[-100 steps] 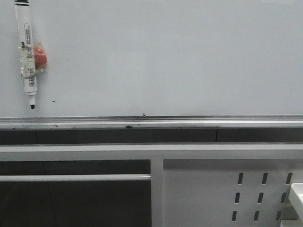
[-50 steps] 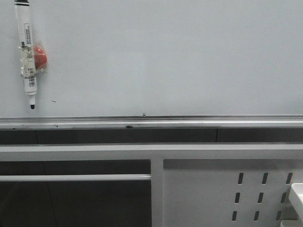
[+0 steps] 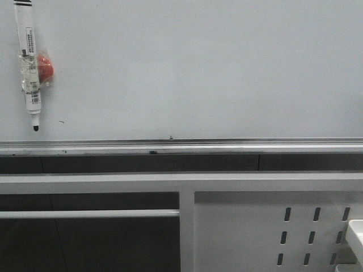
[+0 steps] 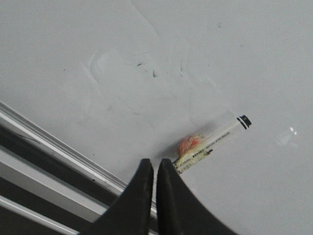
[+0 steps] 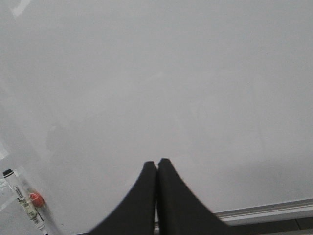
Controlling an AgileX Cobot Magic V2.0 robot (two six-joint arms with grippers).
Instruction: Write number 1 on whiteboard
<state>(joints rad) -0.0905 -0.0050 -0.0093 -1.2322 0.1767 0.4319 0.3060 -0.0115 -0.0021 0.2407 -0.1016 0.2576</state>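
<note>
left gripper (image 4: 155, 166) jaws are slightly apart, nothing between them. right gripper (image 5: 157, 166) jaws closed and empty. neither is touching anything; both hang off the whiteboard (image 3: 215, 73) face.

nearest thing to the left fingers is the marker (image 4: 211, 144), just beyond the tips in the left wrist view, apart from them. in the front view the marker (image 3: 28, 62) hangs near vertical at the board's far left, tip down, uncapped by the look of the dark nib, held on by clear tape and a red magnet (image 3: 45, 66) beside the barrel. well apart from the right gripper.

no number 1 on the board yet, only faint smudges and a few specks. metal rail (image 3: 181, 148) runs along the lower edge.

handling guess: marker is light, stiff, smooth plastic, so slippery under hard fingers. grip mid-barrel above the taped section, jaws across the barrel, square on. magnet will probably resist the pull-off; peel sideways, not straight out. board is rigid, light nib pressure should do.
</note>
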